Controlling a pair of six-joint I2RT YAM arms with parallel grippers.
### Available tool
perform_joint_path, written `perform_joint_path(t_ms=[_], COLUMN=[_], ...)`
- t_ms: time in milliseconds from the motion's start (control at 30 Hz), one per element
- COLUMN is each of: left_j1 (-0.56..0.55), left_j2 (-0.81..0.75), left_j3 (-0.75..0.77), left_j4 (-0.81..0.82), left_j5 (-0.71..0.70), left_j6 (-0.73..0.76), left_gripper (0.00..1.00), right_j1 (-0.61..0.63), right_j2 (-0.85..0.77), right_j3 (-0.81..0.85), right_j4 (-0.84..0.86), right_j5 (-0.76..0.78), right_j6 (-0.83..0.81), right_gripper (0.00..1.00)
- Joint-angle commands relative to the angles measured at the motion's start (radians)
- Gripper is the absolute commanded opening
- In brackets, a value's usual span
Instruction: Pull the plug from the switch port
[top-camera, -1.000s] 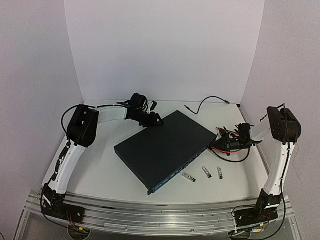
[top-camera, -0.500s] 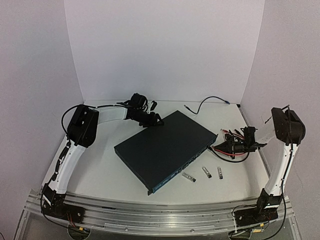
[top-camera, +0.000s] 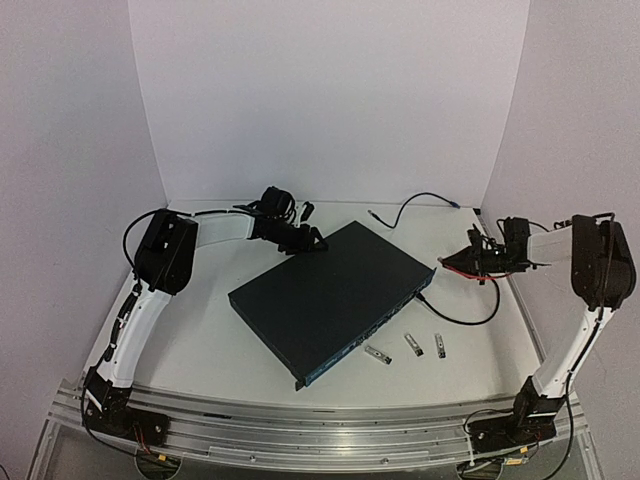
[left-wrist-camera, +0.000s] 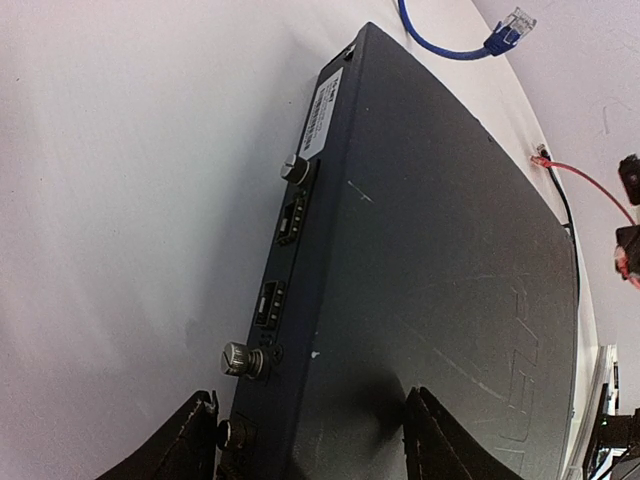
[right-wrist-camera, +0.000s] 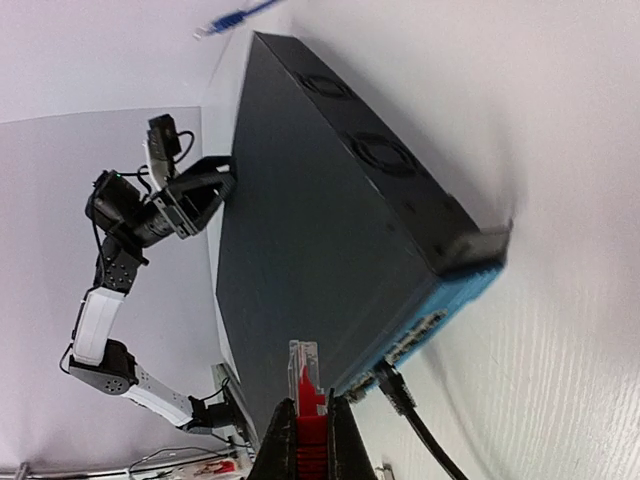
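Observation:
The switch (top-camera: 330, 295) is a flat dark box lying at an angle mid-table, its blue port face toward the front right. My right gripper (top-camera: 450, 264) is shut on the red plug (right-wrist-camera: 303, 375). It holds the plug's clear tip in the air, off the switch's right corner and apart from the port face (right-wrist-camera: 440, 320). A black cable's plug (right-wrist-camera: 395, 385) sits in a port. My left gripper (top-camera: 305, 240) is open, its fingers (left-wrist-camera: 190, 445) straddling the switch's rear edge (left-wrist-camera: 300, 300).
The black cable (top-camera: 460, 318) loops on the table right of the switch. A blue cable (top-camera: 425, 200) lies at the back, its plug (left-wrist-camera: 510, 22) free. Three small metal modules (top-camera: 410, 344) lie in front of the port face. White walls close in the back and sides.
My right gripper has swung up and toward the back right with the red plug, away from the switch's port face. The red cable followed. The left arm has not moved.

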Motion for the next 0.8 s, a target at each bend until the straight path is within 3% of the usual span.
perform_joint_path(t_ms=[0,200,433,767], left_j1=[0.004,0.004,0.005,0.007], left_j2=[0.074,0.065,0.070,0.073], left_j3=[-0.068,-0.078,-0.070,-0.069], left_j4=[-0.151,-0.120,-0.096,-0.096], left_j5=[-0.087,-0.087,-0.086,-0.099], left_j6=[0.035,0.030,0.020,0.010], left_gripper=[0.62,0.62,0.62,0.63], right_j1=[-0.007,0.008,0.076,0.179], right_j2=[-0.099,-0.020,0.268,0.642], right_j3=[0.170,0.419,0.799,1.107], right_j4=[-0.117,-0.106,-0.079,0.286], right_j5=[0.140,0.201,0.301,0.344], right_j6=[-0.092,-0.158,-0.249,-0.139], right_gripper=[0.00,0.00,0.00,0.01])
